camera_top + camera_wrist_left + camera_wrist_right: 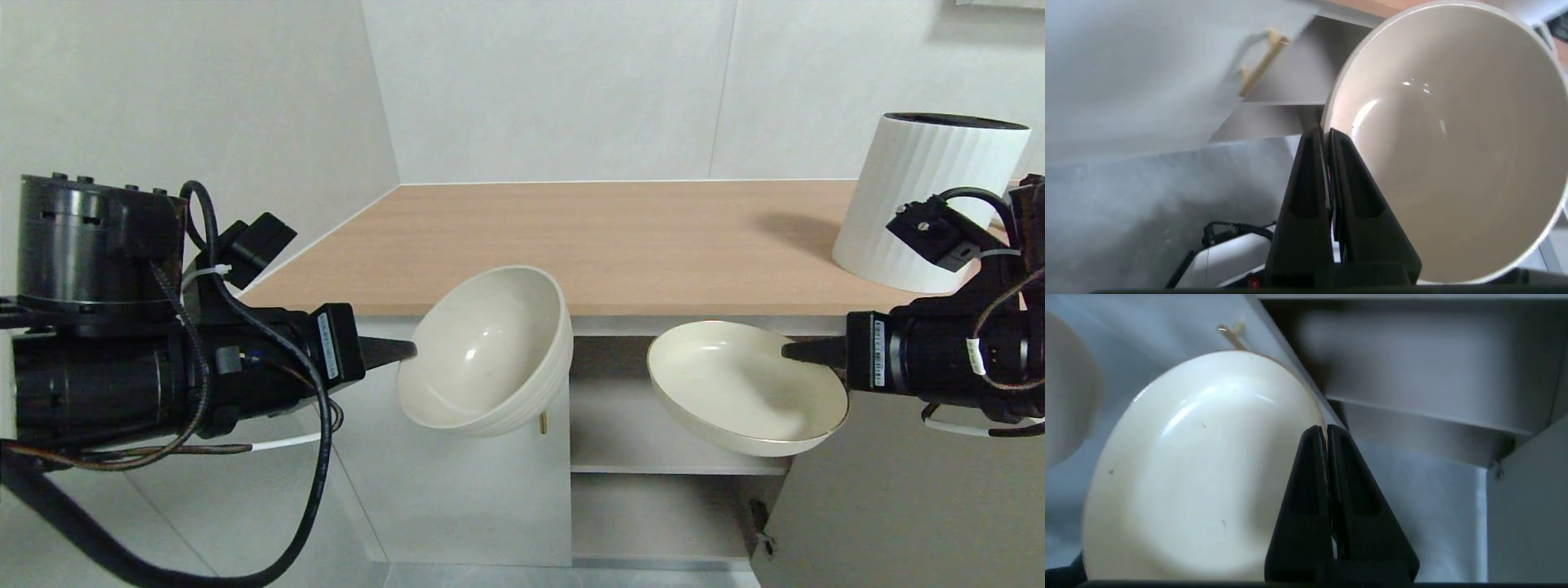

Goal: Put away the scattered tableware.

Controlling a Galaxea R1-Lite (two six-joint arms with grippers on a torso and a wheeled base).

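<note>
the left claw (406, 351) is clamped on the rim of a deep cream bowl (486, 351), its fingers pressed together with the rim between them. the bowl hangs tipped on its side in front of the cupboard (653, 425), before the left door (457, 498) and its small brass handle (542, 423). the right claw (790, 351) is likewise closed on the rim of a shallow cream plate (735, 392), held tilted just in front of the cupboard's open half, above its shelf (678, 469). both dishes are off the desk (620, 245) that tops the cupboard. a white ribbed pot (931, 196) stands on that desk over the cupboard's right side.

the step in hand looks like the carry-in: both pieces are gripped and lifted, neither yet stowed. next, i judge, the plate needs levelling and sliding into the cupboard onto the shelf before the claw lets go. the bowl must cross to the opening and turn upright, probably waiting its turn, since the gap looks tight for two arms.
</note>
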